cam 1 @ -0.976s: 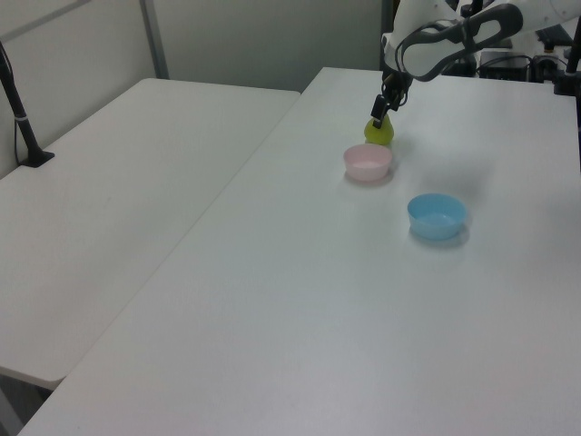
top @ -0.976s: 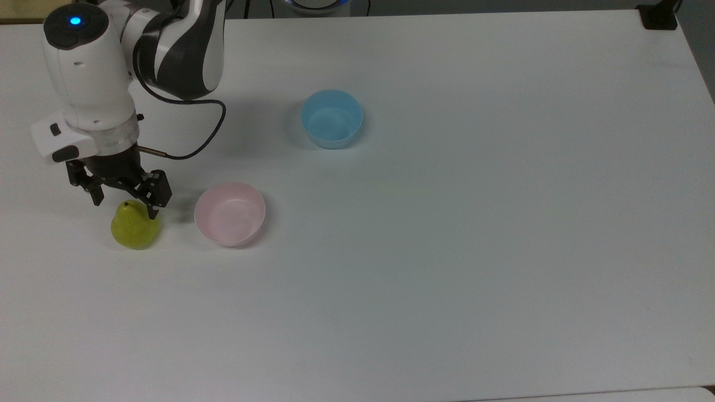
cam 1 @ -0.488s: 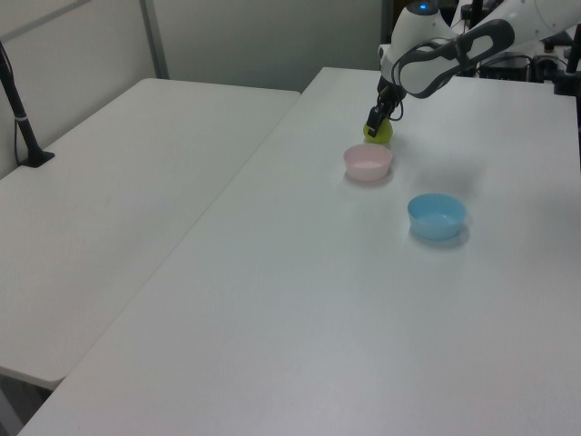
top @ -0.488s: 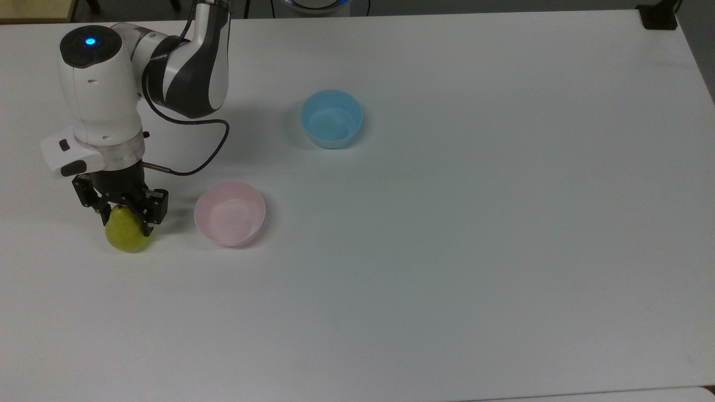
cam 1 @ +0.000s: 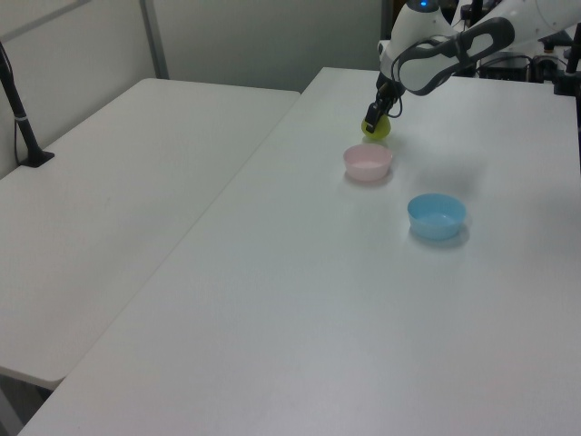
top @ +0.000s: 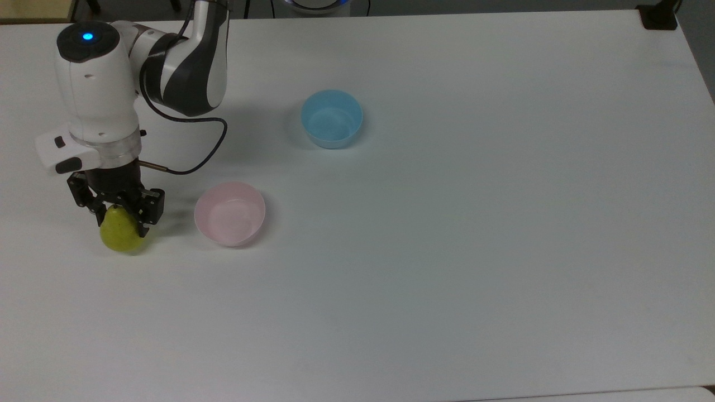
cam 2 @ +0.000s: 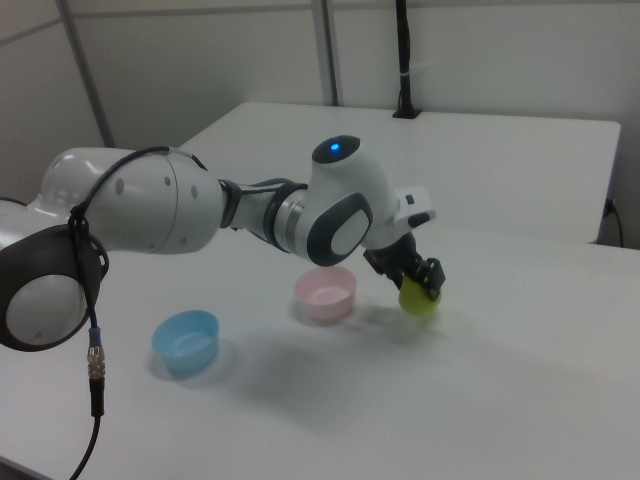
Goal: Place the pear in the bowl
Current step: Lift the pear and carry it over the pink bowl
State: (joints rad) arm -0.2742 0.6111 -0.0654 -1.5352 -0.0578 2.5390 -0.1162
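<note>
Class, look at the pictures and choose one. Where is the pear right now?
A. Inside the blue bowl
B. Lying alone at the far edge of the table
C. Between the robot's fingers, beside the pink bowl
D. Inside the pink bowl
C: the gripper is closed on the pear, and the pink bowl beside it holds nothing.

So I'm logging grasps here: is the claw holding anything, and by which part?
The claw is shut on the pear, gripping its narrow upper part near the stem, with the wide bottom hanging below the fingers.
</note>
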